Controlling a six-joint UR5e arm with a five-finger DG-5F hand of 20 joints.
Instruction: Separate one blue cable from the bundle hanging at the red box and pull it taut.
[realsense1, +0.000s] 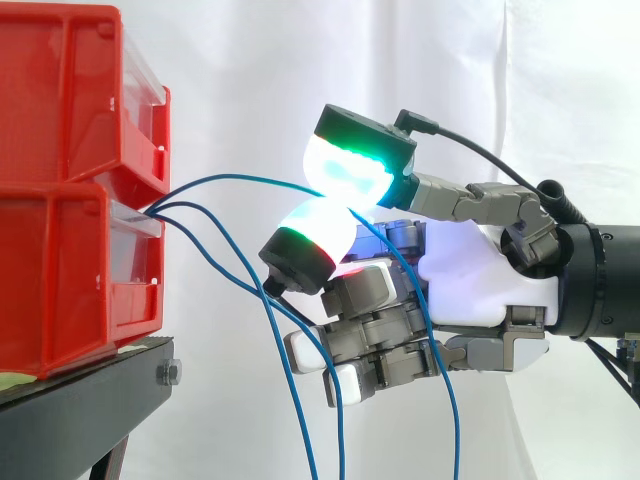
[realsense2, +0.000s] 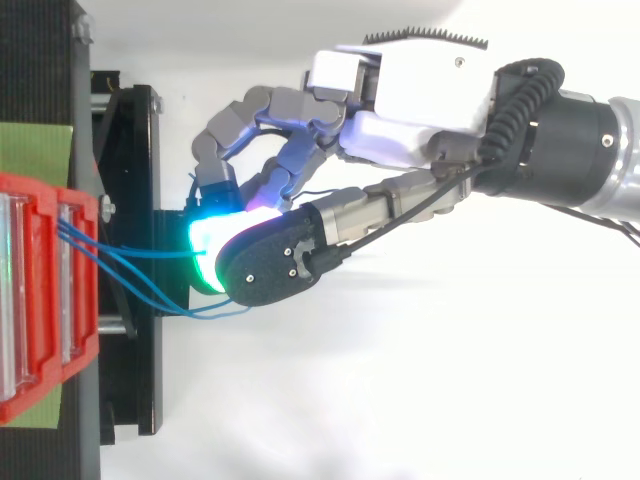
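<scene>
Hand (realsense1: 480, 285) closed in a pinch: one blue cable (realsense1: 240, 179) is held between two glowing pads (realsense1: 348, 170), with the other fingers curled beneath. I see that cable run in a shallow arc from the gap between the stacked red bins (realsense1: 70, 130) to the pinch, not quite straight. The other blue cables (realsense1: 341, 445) leave the same gap and hang below the hand.

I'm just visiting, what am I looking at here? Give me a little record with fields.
robot hand: enters from the right, glowing fingertips pinching one blue cable
blue cable: leaves the gap between the red bins, bows slightly, not taut
other cables: hang loose, unheld
red bins: stacked on a black stand
</scene>
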